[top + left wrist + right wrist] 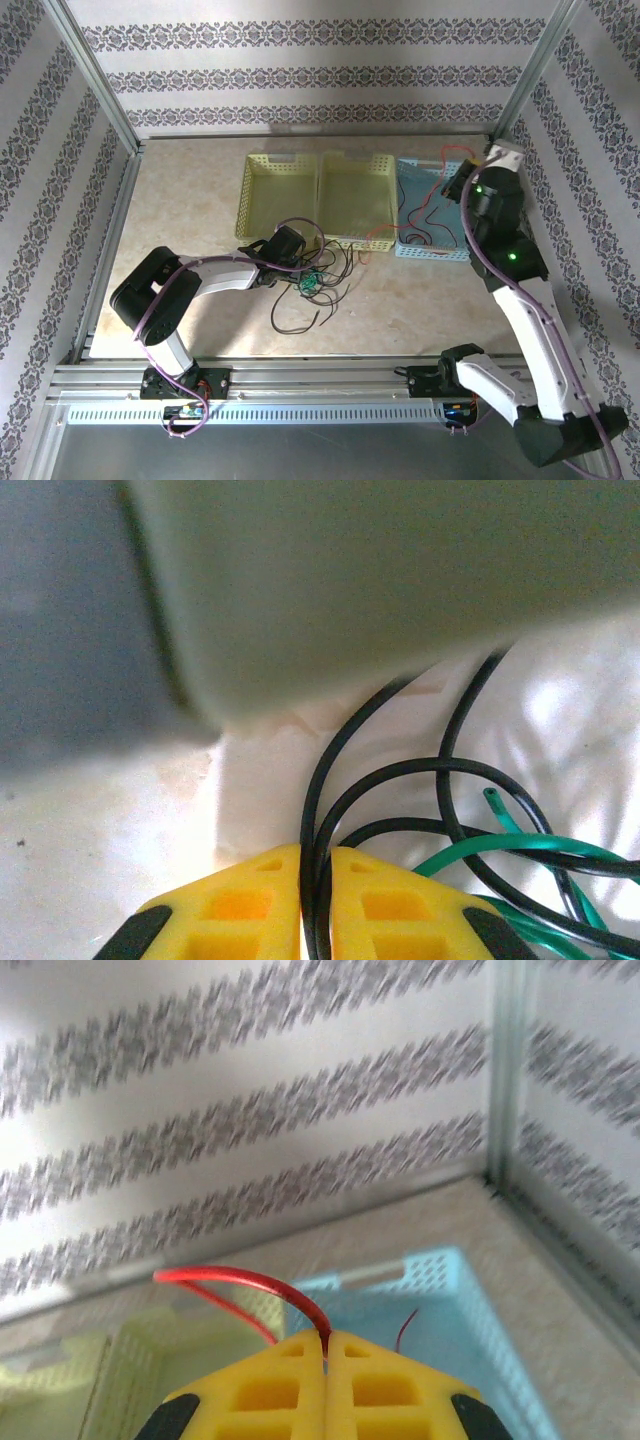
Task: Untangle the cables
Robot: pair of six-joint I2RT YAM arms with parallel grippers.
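A tangle of thin black cables (318,300) and a green cable (312,283) lies on the table in front of the baskets. My left gripper (298,262) sits low at the tangle's left edge, slightly open around two black cable strands (322,810) that run between its yellow fingers (240,900). The green cable (500,848) loops just to the right of them. My right gripper (456,186) hangs above the blue basket (432,254), shut on a red cable (250,1278) that arches up out of its fingertips. The red cable (392,235) trails down over the basket's edge toward the tangle.
Two pale yellow baskets (262,190) (355,195) stand side by side left of the blue basket (455,1290). A yellow basket's wall (350,580) looms blurred right in front of my left gripper (315,852). Aluminium frame posts and patterned walls close in the table.
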